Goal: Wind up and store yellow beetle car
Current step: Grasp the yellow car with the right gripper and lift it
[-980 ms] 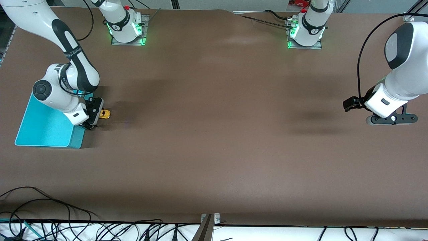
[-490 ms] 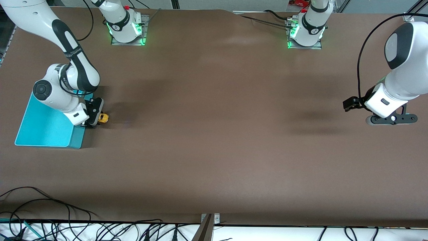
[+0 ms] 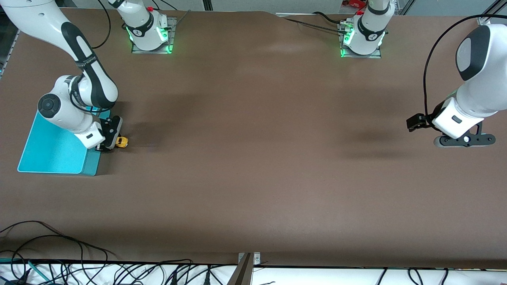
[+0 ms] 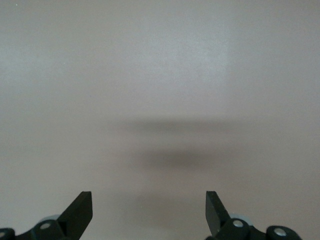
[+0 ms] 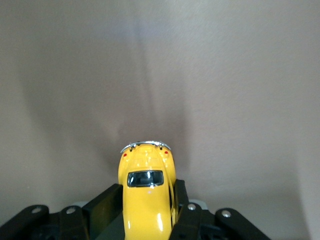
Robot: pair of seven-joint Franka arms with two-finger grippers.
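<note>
The yellow beetle car (image 3: 121, 141) is a tiny rounded toy with dark windows, held low at the table beside the turquoise bin (image 3: 55, 148). My right gripper (image 3: 113, 142) is shut on it. In the right wrist view the yellow beetle car (image 5: 147, 195) sits between the black fingers (image 5: 102, 207), with its chrome bumper end pointing away from the hand. My left gripper (image 3: 463, 139) hangs open and empty over bare table at the left arm's end; its fingertips (image 4: 82, 207) stand wide apart, and that arm waits.
The brown table (image 3: 253, 158) spreads between the two arms. Both arm bases (image 3: 148, 29) glow green along the table's edge farthest from the front camera. Loose cables (image 3: 79, 269) lie past the table edge nearest the front camera.
My right gripper has drawn the car slightly toward the bin and a little nearer to the front camera. The left arm has not moved.
</note>
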